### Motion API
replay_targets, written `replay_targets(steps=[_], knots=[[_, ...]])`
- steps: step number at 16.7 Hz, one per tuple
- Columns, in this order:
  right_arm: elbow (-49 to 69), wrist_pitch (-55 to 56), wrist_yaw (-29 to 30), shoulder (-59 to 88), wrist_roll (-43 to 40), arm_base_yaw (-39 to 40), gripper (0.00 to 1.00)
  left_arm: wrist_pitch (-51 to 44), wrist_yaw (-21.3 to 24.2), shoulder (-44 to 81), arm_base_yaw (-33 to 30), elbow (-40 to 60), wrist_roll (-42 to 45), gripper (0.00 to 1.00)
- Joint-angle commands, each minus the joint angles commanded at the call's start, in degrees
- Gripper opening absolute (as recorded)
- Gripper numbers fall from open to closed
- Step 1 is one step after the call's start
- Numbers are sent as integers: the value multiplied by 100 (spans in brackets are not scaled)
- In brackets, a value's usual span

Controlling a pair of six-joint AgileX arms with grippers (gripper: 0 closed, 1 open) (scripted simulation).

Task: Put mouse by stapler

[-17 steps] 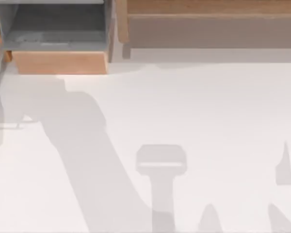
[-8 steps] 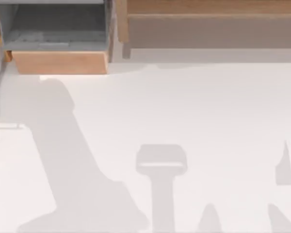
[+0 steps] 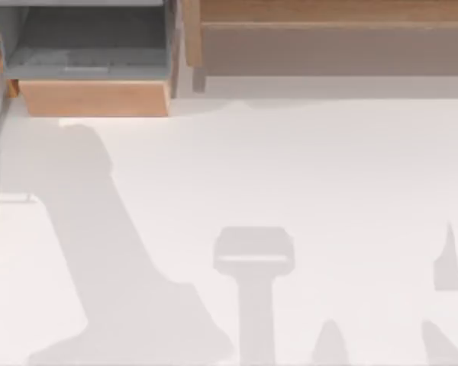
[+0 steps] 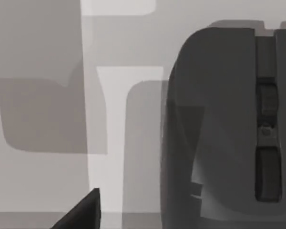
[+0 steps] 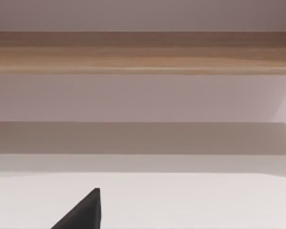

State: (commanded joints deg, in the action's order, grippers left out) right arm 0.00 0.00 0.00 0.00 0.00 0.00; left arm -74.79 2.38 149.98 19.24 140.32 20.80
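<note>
1. Dark grey plastic is what the left wrist view shows: the mouse (image 4: 219, 129) lies on the pale bench (image 4: 43, 186), its scroll wheel and centre strip running along its body.
2. A black fingertip (image 4: 83, 212) of the left tool juts in at the edge of that view, off to one side of the mouse and not touching it. I cannot tell how far the left tool is parted, and nothing visible sits in its hold.
3. From above, the white bench (image 3: 305, 168) carries grey shadows, a broad slanting one on the left side and a T-shaped one near the middle.
4. At the far left corner stands an open wooden drawer (image 3: 91, 69) with a grey inside; a long wooden shelf (image 3: 328, 30) runs along the far edge to its right.
5. The right wrist view looks across the bench at a wooden rail (image 5: 143, 52), with one black fingertip (image 5: 83, 212) of the right tool at the edge; whether it is parted I cannot tell.
</note>
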Motion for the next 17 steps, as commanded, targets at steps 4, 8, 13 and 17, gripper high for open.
replay_targets(steps=[4,8,13,17], knots=[[0,0,0,0,0,0,100,134,-4,-18,0,-141,-5,100],[0,0,0,0,0,0,100,257,-2,-39,-4,-258,-14,100],[0,0,0,0,0,0,100,446,-1,62,-43,-371,-31,100],[0,0,0,0,0,0,100,446,-1,62,-43,-371,-31,92]])
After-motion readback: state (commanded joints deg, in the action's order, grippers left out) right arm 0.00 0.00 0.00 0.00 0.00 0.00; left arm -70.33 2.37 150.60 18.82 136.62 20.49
